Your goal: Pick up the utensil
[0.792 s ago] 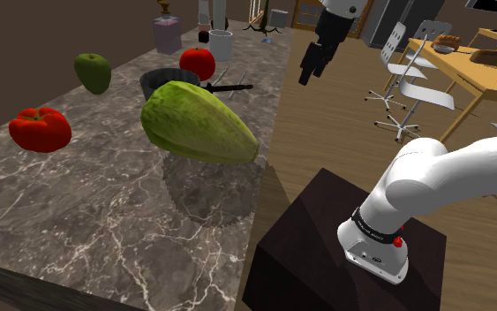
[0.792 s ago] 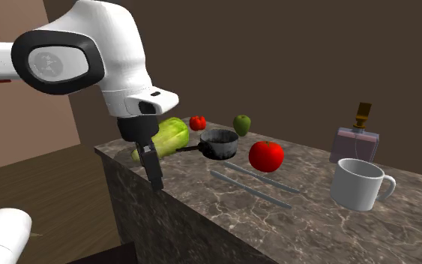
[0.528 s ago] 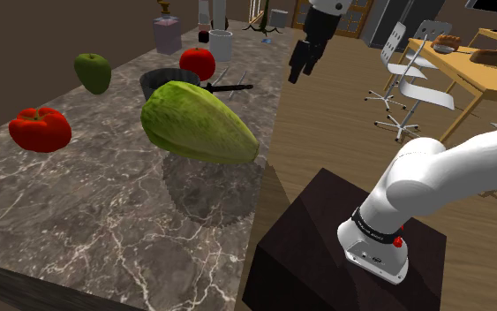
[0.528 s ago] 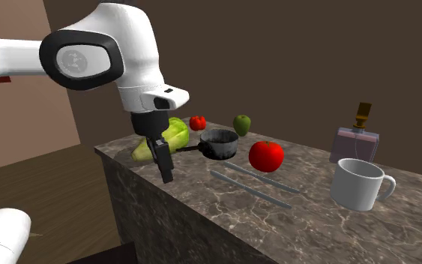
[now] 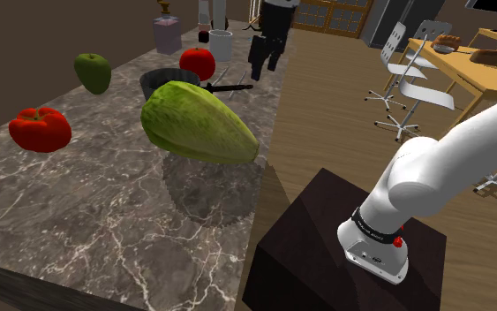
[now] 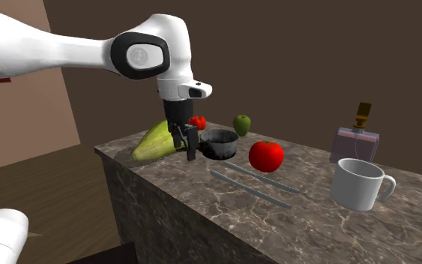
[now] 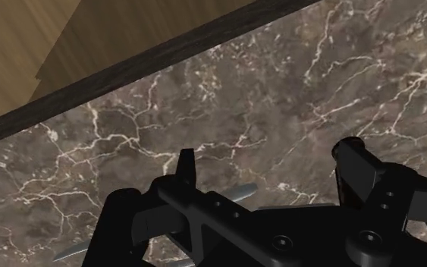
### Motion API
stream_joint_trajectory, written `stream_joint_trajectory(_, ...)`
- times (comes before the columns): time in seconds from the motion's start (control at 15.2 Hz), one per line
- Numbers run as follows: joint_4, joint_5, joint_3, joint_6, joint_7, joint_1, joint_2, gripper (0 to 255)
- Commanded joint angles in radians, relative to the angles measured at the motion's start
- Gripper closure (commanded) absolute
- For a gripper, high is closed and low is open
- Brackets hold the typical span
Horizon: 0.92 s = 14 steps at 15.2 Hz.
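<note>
1. Shoulder view: my pincer (image 5: pixel 262 64) hangs tips-down over the marble tabletop (image 5: pixel 105 203), near its long edge. The dark pan (image 5: pixel 169 81) sits near the pincer, and the end of its handle lies close beneath it in this view. A red round fruit (image 5: pixel 198 62) is just past the pan, and a white mug (image 5: pixel 221 44) stands behind the pincer. The big green vegetable (image 5: pixel 198 122) lies well on the near side of the pincer, with a green fruit (image 5: pixel 93 72) and a second red one (image 5: pixel 40 128) farther off still.

2. Second exterior view: my pincer (image 6: pixel 187 148) hovers above the tabletop (image 6: pixel 202 202), in front of the pan (image 6: pixel 219 142) and the green vegetable (image 6: pixel 157 140). The utensil (image 6: pixel 250 189), a pair of thin grey rods, lies flat on the marble. It is near the pincer, lower than it, on the side toward the red fruit (image 6: pixel 266 155) and the mug (image 6: pixel 359 184). Nothing touches it.

3. Wrist view: the two fingers of my pincer (image 7: pixel 268 163) stand apart, with bare marble (image 7: pixel 242 114) between them. A grey stretch of the utensil (image 7: pixel 240 193) shows on the tabletop close to the base of one finger, partly hidden by the pincer's body and apart from both fingertips. Beyond the fingertips are the tabletop's dark edge and a wooden floor (image 7: pixel 22 45).
</note>
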<state>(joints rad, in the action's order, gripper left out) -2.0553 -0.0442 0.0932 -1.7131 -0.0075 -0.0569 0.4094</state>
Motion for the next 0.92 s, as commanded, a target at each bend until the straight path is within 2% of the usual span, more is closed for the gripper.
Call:
stream_joint_trajectory(0.0,0.073,0.002,0.020,0.004,0.009,-0.010,-0.083,0)
stream_joint_trajectory(0.66,0.504,0.055,0.117,0.109,0.076,-0.079,-0.481,0)
stream_joint_trajectory(0.86,0.454,0.054,0.116,0.066,0.075,-0.079,-0.473,0)
